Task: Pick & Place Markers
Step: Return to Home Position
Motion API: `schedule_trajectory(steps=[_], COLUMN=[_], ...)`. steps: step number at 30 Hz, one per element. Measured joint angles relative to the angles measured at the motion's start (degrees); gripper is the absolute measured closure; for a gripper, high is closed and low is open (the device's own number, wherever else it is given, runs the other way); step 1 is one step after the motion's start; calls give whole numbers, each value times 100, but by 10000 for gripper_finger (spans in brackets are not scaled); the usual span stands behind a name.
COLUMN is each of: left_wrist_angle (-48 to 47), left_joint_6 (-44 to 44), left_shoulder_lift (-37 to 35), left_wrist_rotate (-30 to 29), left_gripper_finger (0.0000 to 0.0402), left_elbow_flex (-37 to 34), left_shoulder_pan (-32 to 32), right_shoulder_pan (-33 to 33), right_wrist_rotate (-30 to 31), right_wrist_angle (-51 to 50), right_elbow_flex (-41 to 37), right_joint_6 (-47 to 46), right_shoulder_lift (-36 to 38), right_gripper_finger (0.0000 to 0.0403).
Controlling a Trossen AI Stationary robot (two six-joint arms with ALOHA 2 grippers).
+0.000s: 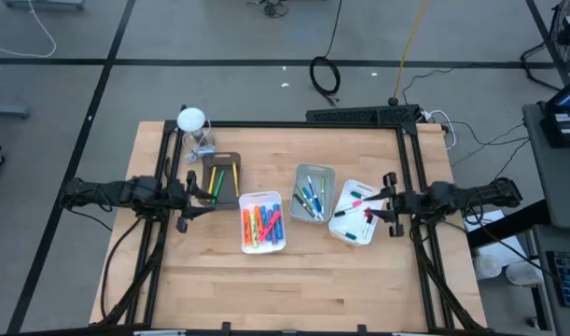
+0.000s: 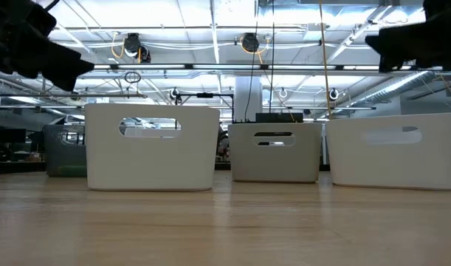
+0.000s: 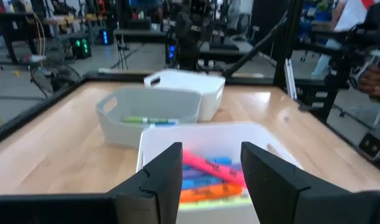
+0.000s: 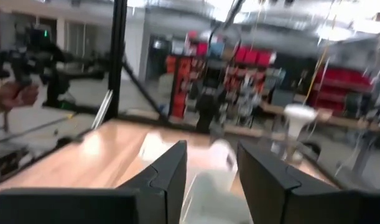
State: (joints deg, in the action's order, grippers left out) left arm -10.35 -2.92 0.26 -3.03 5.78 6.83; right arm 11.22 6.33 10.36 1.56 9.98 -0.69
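Markers lie in four trays across the middle of the table. Yellow and green ones are in a brown tray (image 1: 220, 179). Orange, pink and blue ones (image 3: 209, 175) fill a white tray (image 1: 262, 222). Blue and green ones lie in a grey tray (image 1: 313, 193), red and pink ones in a second white tray (image 1: 354, 212). My left gripper (image 1: 193, 199) hovers level at the table's left, beside the brown tray. It is open (image 3: 211, 168), with nothing between the fingers. My right gripper (image 1: 389, 203) hovers at the right, by the second white tray, also open (image 4: 211, 171) with nothing between its fingers.
A white round lamp-like object (image 1: 191, 119) on a clear stand sits at the far left corner. Black frame rails (image 1: 410, 187) run along the table's left, right and far edges. Bare wood (image 1: 294, 289) stretches toward the near edge. A person's hand (image 3: 373, 78) shows beyond the table.
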Motion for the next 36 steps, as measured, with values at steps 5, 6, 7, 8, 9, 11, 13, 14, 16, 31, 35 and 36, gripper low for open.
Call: schedule_trajectory(steps=[5,6,7,8,9,11,13,14,16,31,35,36], left_wrist_angle=[-220,-230,-238,-241,-249,-327,-370,-344,-288,-309,-309,-309], left_joint_6=[-43,-39,-12,33,88,186,193,151,29,366,387,387], left_shoulder_lift=[2,0,2,1,1,1,6,6,6,10,10,10], left_wrist_rotate=[0,0,4,3,1,-2,-2,-2,-2,-4,-4,-4], left_gripper_finger=[233,233,233,233,233,233,233,233,233,233,233,233], left_elbow_flex=[0,0,0,0,0,0,0,0,0,0,0,0], left_shoulder_pan=[0,0,0,0,0,-1,0,0,-1,0,0,-2], right_shoulder_pan=[0,0,0,0,0,0,0,0,0,0,0,0], right_wrist_rotate=[-43,-43,-42,-43,-42,-42,-44,-43,-44,-46,-46,-46], right_wrist_angle=[-522,-572,-626,-652,-647,-639,-641,-639,-658,-694,-698,-698], right_elbow_flex=[0,0,0,0,0,0,0,0,0,0,0,0], right_joint_6=[-334,-360,-381,-394,-393,-391,-436,-492,-630,-827,-827,-827], right_shoulder_lift=[0,0,0,-1,-2,0,0,0,0,-1,-2,0], right_gripper_finger=[275,275,275,275,275,275,275,275,275,275,275,275])
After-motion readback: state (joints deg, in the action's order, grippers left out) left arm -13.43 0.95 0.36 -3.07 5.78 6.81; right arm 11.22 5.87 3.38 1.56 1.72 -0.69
